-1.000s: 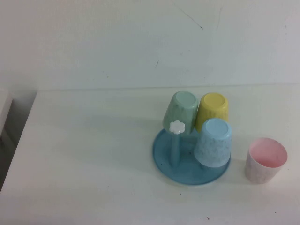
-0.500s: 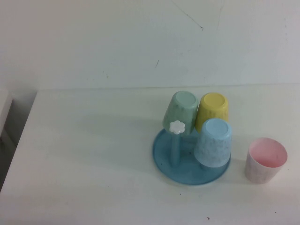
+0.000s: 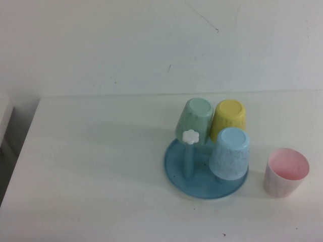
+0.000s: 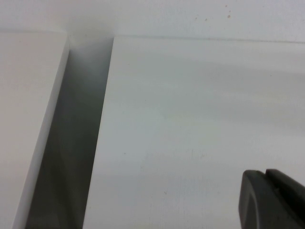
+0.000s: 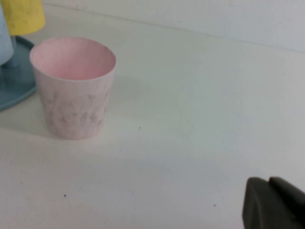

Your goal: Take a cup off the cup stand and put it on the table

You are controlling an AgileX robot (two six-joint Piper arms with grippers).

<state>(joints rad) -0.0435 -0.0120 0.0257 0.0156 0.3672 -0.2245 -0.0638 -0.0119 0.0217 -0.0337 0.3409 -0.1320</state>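
The mint-green cup (image 3: 195,120) hangs upside down on the blue cup stand (image 3: 186,176), at its far left, on the white table (image 3: 101,166). One peg with a white flower knob (image 3: 191,136) stands free in front of it. Neither arm shows in the high view. My left gripper (image 4: 265,172) is shut and empty above bare table near the table's left edge. My right gripper (image 5: 269,180) is shut and empty above bare table, off to the side of the pink cup (image 5: 74,88). The stand's rim (image 5: 16,78) shows beside the pink cup.
A yellow cup (image 3: 228,118) and a light blue cup (image 3: 229,154) also hang upside down on the stand. The pink cup (image 3: 285,172) stands upright on the table right of the stand. A dark gap (image 4: 76,133) runs along the table's left edge.
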